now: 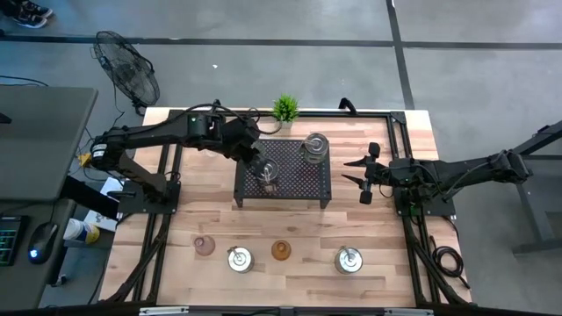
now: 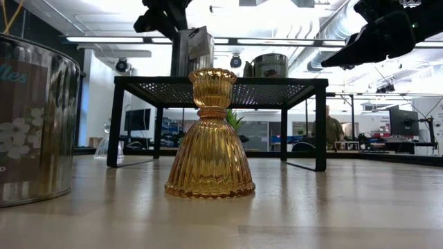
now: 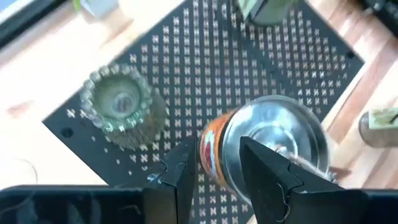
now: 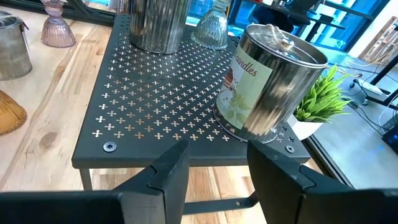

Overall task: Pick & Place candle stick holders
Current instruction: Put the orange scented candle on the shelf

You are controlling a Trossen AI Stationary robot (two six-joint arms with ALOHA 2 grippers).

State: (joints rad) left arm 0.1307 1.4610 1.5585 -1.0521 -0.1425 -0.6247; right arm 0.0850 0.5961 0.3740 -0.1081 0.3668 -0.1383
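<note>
I'm looking at a lab/workshop-type open office. Bare grey concrete floor (image 1: 290,61) w/ dark seams, a pedestal fan (image 1: 129,72) standing on it. Desk (image 1: 39,132) beside the rig w/ keyboard (image 1: 7,237) & mouse (image 1: 42,239). Low view: strip lights (image 2: 104,39), exposed ducts (image 2: 325,34), monitors (image 2: 401,121) on benches, a person (image 2: 333,128) seated far back. Wooden tabletop (image 1: 386,215) in a black frame.

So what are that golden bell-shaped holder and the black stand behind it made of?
The golden holder looks like amber glass: ribbed, glossy, and light glows through it. The black stand appears to be painted metal: thin, matte sheet punched with small cross-shaped holes, on slim square legs.
</note>
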